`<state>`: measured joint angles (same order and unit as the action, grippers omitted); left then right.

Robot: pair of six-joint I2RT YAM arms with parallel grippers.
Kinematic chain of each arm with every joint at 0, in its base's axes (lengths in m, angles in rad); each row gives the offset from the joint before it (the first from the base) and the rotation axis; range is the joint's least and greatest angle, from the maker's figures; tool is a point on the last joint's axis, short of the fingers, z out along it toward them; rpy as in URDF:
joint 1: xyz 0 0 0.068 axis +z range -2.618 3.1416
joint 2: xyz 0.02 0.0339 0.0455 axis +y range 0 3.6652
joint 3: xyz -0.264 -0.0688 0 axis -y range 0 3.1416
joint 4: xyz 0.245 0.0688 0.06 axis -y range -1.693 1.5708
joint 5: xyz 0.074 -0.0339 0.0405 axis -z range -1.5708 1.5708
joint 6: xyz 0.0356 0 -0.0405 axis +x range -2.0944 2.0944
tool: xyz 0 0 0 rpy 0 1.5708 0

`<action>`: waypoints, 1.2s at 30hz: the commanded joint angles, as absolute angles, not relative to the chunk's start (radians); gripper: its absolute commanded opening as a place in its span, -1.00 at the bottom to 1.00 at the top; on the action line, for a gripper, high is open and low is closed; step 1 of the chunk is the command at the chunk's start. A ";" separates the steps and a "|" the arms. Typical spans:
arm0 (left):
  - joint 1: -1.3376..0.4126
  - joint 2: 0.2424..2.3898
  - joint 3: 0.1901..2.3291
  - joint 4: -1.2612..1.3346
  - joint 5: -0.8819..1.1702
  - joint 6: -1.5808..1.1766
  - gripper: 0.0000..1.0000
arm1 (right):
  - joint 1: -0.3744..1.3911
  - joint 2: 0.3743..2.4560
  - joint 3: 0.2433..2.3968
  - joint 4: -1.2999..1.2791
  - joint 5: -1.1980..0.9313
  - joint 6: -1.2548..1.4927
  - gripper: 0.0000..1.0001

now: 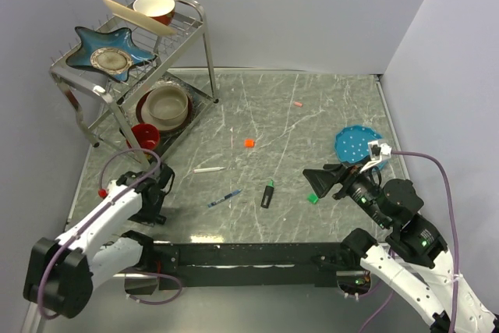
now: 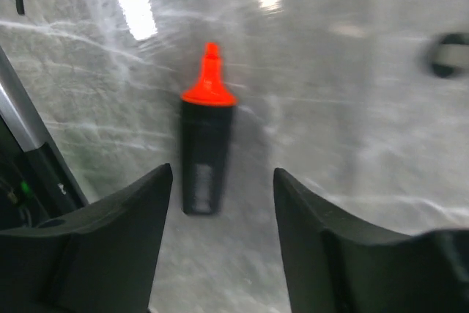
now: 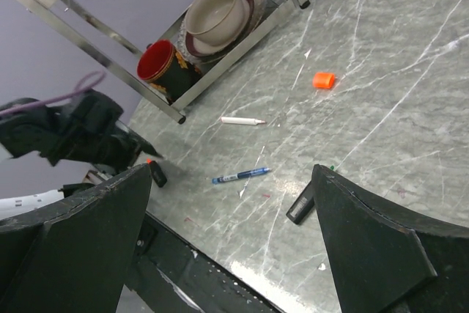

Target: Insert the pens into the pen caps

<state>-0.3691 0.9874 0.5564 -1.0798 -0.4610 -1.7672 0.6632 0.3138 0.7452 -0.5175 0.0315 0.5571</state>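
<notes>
A black highlighter with an orange tip [image 2: 207, 148] lies on the table just ahead of my open left gripper [image 2: 222, 174], nearer its left finger; it also shows in the right wrist view [image 3: 157, 174]. My left gripper [image 1: 158, 193] is low over the table's near left. My right gripper [image 1: 320, 181] is open and empty, raised at the near right [image 3: 231, 170]. The green cap [image 1: 313, 198] lies beside it. A second black highlighter [image 1: 267, 193], the blue ballpoint [image 1: 224, 198] and the white pen [image 1: 209, 169] lie mid-table. The orange cap [image 1: 249, 143] and the pink cap [image 1: 297, 104] lie farther back.
A metal dish rack [image 1: 207, 44] stands at the back left with a blue star plate [image 1: 109, 46], bowls and a red cup [image 1: 145, 136]. A blue round plate with white dots lies behind my right gripper. Grey walls close the table's back and sides.
</notes>
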 commanded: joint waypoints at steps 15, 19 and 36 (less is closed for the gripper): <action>-0.295 1.194 0.522 -0.910 -0.353 -1.578 -0.55 | 0.660 0.278 0.749 -0.517 0.040 0.552 0.94; -0.295 1.115 0.512 -0.914 -0.354 -1.568 -0.95 | 0.660 0.275 0.761 -0.541 0.070 0.566 0.94; -0.394 0.511 0.428 -0.306 0.284 -0.999 -0.98 | 0.660 0.498 0.664 -0.301 -0.095 0.758 0.80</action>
<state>-0.3752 0.5518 0.4992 -0.6296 -0.0753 -1.1816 0.6632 0.3729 0.6552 -0.4210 -0.0292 0.7036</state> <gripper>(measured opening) 0.187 0.912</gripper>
